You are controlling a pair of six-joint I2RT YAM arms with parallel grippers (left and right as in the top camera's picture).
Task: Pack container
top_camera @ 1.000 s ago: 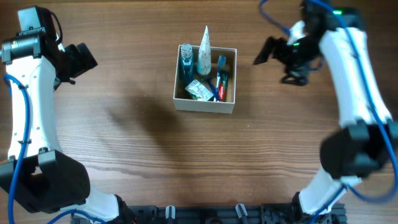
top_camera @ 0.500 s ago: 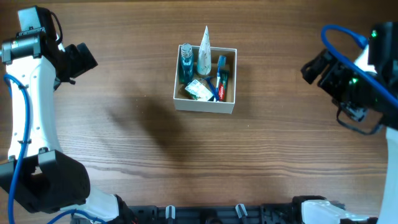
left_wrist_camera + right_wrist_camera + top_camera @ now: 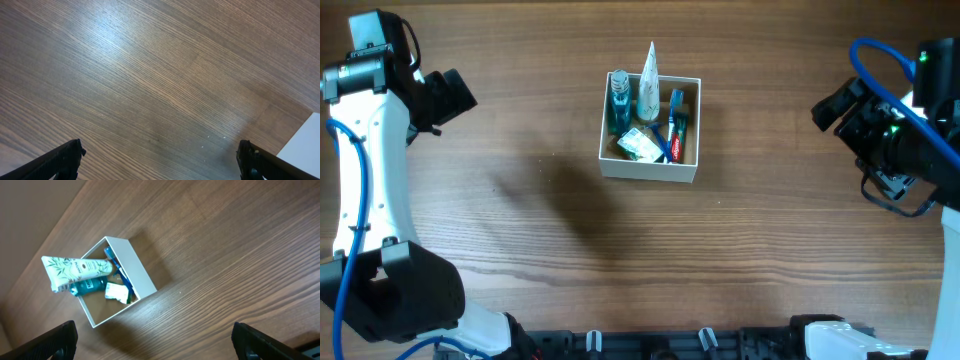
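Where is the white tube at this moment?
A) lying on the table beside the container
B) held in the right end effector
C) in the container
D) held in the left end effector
C: the tube stands in the container next to the blue bottle, its tip poking above the rim.

The counter [image 3: 570,230] is brown wood with a fine grain running across it from side to side. One thing stands directly on it: a square white-walled box [image 3: 648,168], open at the top, placed a little back of the middle and turned slightly out of line with the grain. The right wrist view shows the box [image 3: 141,271] flat on the boards [image 3: 225,255]. A soft dark shadow [image 3: 545,190] lies on the wood left of the box.
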